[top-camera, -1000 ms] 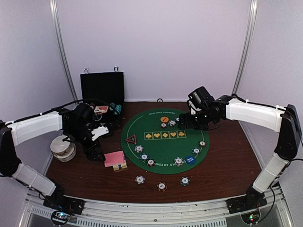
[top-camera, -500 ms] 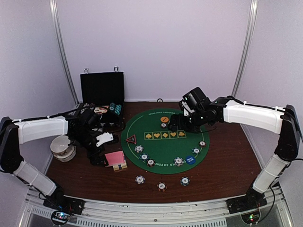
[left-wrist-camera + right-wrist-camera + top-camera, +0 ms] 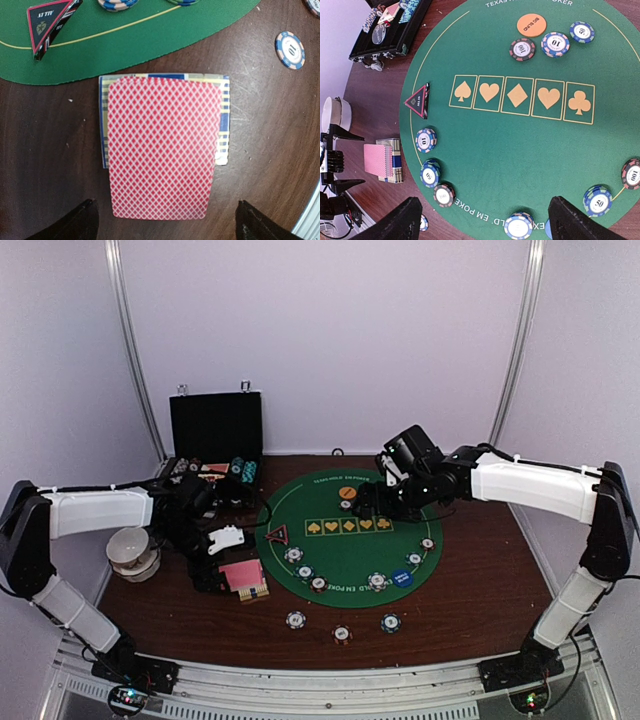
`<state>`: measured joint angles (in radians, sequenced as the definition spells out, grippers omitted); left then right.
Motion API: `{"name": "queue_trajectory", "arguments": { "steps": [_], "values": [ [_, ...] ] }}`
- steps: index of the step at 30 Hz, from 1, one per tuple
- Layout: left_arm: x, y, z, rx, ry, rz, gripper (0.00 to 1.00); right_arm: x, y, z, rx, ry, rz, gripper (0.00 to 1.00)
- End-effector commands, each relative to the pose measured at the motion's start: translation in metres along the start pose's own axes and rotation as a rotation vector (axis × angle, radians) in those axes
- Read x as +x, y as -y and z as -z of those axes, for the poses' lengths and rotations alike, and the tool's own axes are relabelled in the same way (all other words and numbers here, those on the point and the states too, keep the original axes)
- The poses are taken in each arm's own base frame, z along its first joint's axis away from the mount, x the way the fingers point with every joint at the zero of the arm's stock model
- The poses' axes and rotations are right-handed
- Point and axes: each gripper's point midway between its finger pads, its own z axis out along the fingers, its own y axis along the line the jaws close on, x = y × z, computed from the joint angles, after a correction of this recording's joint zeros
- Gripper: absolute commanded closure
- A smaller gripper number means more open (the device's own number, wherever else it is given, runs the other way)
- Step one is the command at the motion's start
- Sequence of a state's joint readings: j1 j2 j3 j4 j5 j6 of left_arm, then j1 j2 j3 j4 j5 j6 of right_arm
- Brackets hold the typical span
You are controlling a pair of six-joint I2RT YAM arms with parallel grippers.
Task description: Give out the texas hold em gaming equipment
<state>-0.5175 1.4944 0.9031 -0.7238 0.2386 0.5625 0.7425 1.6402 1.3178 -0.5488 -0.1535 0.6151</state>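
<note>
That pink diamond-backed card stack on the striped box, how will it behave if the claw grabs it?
The pink diamond-backed card stack looks loose and unbanded, so cards probably slide apart under a push. Thin and flat, they likely flex if pinched. The stack overhangs the striped box, so pressing that edge may tip it.

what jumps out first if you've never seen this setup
The round green poker mat in the middle of the brown table, with five yellow suit boxes across its centre and striped chips along its edge. Next, the pink-backed deck just off the mat's left side, with the open left gripper above it.
</note>
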Motion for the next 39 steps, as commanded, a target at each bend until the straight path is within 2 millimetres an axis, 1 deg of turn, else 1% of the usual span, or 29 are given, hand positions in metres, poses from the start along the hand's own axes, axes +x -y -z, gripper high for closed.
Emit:
{"name": "queue_trajectory", "arguments": {
  "steps": [1,12,23,27,39],
  "values": [
    [-0.012,-0.006,0.001,-0.023,0.028,-0.052,0.02,-0.004,-0.007,0.003,-0.013,0.015,0.014,0.08],
    [-0.015,-0.006,-0.001,-0.004,0.015,-0.094,0.02,-0.001,-0.009,0.005,-0.023,0.007,0.026,0.08],
    [-0.017,0.004,-0.003,0.065,0.018,-0.091,0.02,0.000,-0.009,0.009,-0.019,0.006,0.033,0.08],
    [-0.016,0.004,-0.005,0.070,0.014,-0.096,0.02,0.000,-0.009,0.010,-0.018,0.006,0.036,0.08],
    [-0.013,-0.006,-0.015,0.033,-0.013,-0.106,0.02,-0.001,-0.011,0.014,-0.025,0.008,0.041,0.08]
  ]
}}
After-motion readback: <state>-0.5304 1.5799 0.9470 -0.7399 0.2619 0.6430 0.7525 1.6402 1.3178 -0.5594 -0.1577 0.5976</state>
